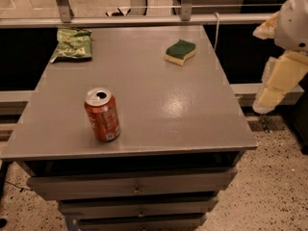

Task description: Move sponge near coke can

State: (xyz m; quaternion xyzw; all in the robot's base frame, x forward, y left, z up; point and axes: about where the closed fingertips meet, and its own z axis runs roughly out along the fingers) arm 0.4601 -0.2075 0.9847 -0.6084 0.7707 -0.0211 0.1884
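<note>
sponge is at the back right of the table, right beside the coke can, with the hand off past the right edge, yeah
Not quite: in the camera view the sponge sits at the back right of the table, but the coke can stands well apart from it, near the front left. The hand is off past the right edge.

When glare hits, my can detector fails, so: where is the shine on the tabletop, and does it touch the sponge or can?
Camera view: a pale sheen sits on the table right of centre, clear of the sponge and the coke can; the can's silver top also glints; the gripper hangs beyond the table's right edge, brightly lit.
</note>
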